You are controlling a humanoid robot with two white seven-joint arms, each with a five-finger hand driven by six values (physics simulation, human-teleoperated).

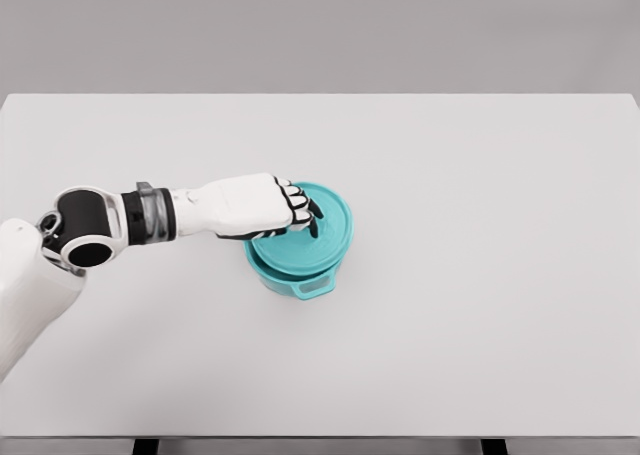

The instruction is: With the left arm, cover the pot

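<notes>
Head view was all we had: a wide white table [480, 305] filled the picture, and near its middle stood the teal pot [298, 275], which we took as our landmark. From the left of the pot the robot's white left arm [120, 225] reached in across the table; we saw no right arm. On top of the pot sat the teal lid [325, 237], not quite square to it, overhanging up and to the right so that a sliver of the pot's rim showed at lower left. A small handle [313, 287] stuck out at the pot's front. Over the lid's left part the left hand [262, 205] had its fingers curled down onto the lid's centre, apparently gripping the knob, which they hid. We judged the risk plain: letting go while the lid sat off-centre could leave it tilted or sliding off the rim.
</notes>
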